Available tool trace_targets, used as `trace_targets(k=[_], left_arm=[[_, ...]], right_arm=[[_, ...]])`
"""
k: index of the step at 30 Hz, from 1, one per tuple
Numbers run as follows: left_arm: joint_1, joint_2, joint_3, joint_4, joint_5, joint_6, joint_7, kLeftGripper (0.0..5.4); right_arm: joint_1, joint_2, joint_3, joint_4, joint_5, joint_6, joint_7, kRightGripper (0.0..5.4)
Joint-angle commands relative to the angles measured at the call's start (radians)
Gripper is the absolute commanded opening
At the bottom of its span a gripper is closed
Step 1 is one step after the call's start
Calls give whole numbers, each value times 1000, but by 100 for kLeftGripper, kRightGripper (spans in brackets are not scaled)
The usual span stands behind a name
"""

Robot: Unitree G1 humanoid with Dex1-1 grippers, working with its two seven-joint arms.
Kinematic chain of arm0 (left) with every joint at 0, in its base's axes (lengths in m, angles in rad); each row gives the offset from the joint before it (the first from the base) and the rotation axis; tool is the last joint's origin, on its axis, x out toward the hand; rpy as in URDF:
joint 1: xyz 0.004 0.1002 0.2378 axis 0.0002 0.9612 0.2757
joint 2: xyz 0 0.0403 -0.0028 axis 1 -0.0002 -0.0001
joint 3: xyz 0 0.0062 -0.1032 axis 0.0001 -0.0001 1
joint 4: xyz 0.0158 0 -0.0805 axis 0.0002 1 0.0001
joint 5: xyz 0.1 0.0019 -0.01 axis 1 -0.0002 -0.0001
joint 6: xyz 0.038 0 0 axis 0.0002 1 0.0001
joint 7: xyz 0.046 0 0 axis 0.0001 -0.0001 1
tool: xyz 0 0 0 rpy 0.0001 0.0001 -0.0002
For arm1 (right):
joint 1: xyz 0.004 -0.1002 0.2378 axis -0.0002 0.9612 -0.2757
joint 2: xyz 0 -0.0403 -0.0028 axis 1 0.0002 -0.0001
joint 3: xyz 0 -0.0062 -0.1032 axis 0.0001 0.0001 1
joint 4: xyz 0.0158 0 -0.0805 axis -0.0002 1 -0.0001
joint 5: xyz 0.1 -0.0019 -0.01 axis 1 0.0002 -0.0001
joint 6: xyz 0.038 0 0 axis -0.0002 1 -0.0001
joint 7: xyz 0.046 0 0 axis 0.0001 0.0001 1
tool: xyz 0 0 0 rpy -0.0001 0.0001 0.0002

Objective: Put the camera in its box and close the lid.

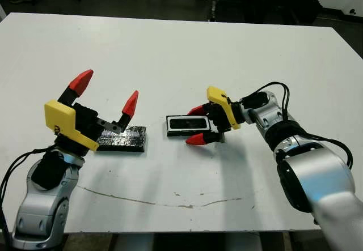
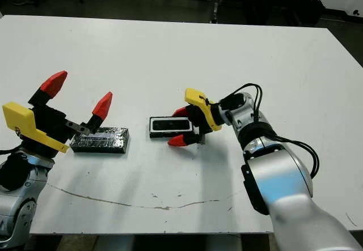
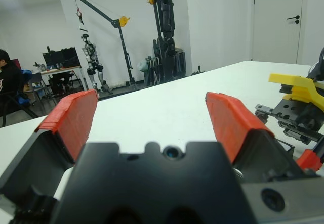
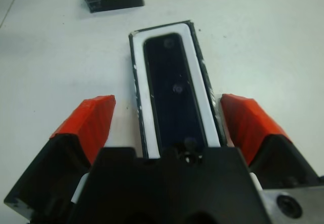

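**Camera's sitting in the box, lid's still off to the side**

We're looking down at the white table [image 1: 181, 47] and the camera [image 4: 174, 97] is lying flat inside the box [image 1: 189, 125], filling the white lining. Our right gripper [image 1: 198, 124] is sitting at the box's end nearest that arm, fingers spread, one red tip on each side of that end. From the head views we can't really tell if the tips are touching the rim. The right wrist view is helping here: both red pads are standing clear of the box walls, with bare table showing between.

The lid [image 1: 121, 138] is lying flat on the table, well apart from the box on our left side. Our left gripper [image 1: 106, 98] is hovering above it, fingers wide open and pointing up, holding nothing.

The left wrist view isn't showing the lid, just its own spread red fingers [image 3: 73, 118], the room beyond, and the yellow part of the right gripper at one edge.
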Motion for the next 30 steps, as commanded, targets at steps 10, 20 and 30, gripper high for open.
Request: trace_targets(k=[10,20,30], left_arm=[[9,15,-11,-25,18,25,-4,540],[-119,225,23,80,-86,106,-264,540],[-356,453,-87,363,-81,100,-685,540]], right_arm=[[283,-224,-279,-697,327,366,-29,539],[947,12,-541,-1493,477,527,-645,471],[1270,96,-446,-1756,484,491,-875,330]])
